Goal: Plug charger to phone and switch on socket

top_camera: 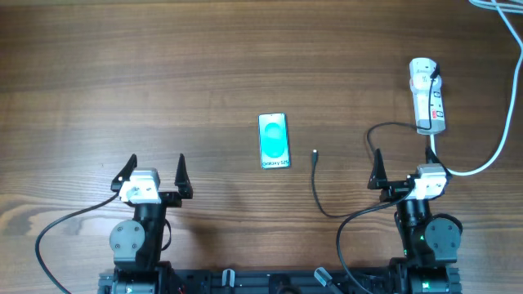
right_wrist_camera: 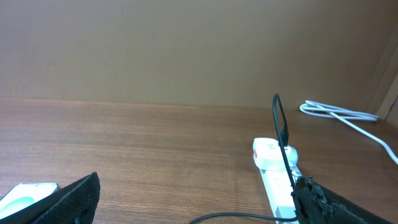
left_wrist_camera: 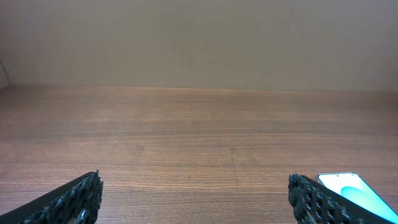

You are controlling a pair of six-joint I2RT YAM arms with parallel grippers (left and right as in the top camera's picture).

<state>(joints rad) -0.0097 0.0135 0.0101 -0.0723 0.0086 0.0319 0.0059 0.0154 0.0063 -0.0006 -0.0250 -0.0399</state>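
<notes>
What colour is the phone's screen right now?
The phone screen is bright cyan-turquoise with a paler oval patch; the overhead view shows it best.

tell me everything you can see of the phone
The phone is a small flat rectangle with rounded corners, lying face up near the middle of the wooden table. Its screen glows cyan-turquoise, with "Galaxy S25" text at the end toward the bottom of the overhead view. Nothing touches it; the charger lies apart to its right, unplugged.
</notes>
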